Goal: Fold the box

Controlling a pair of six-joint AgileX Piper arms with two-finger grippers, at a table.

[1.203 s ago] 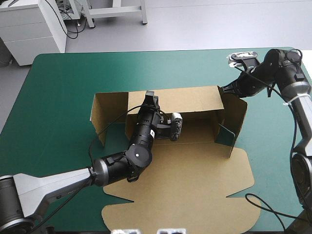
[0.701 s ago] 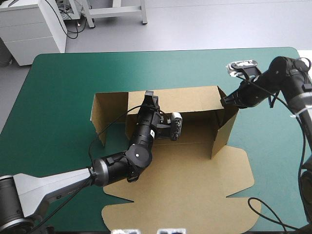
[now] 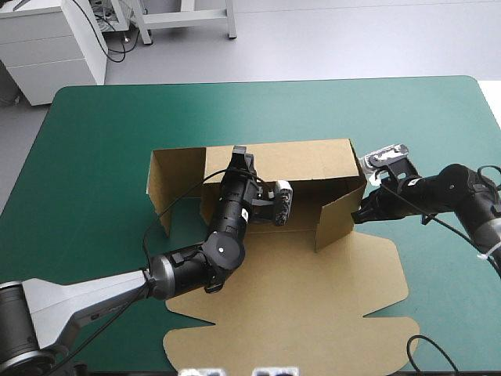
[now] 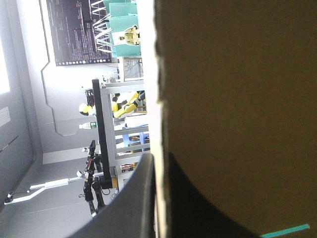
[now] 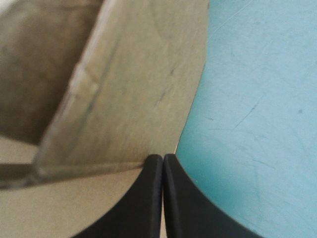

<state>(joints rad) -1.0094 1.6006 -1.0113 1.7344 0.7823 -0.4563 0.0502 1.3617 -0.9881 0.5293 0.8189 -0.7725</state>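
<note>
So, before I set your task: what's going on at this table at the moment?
Two robot arms are folding a brown box on the teal-green table. The left hand is shut on the top edge of the raised back wall. The right hand, its fingers shut, has its tip against the outside of the right side flap, which stands angled inward. The lid lies flat.

You are seeing the left arm [image 3: 184, 276] showing a silver-grey sleeve, round black joints and a white dot; the right gripper [image 5: 162, 157] is showing two black fins.
</note>
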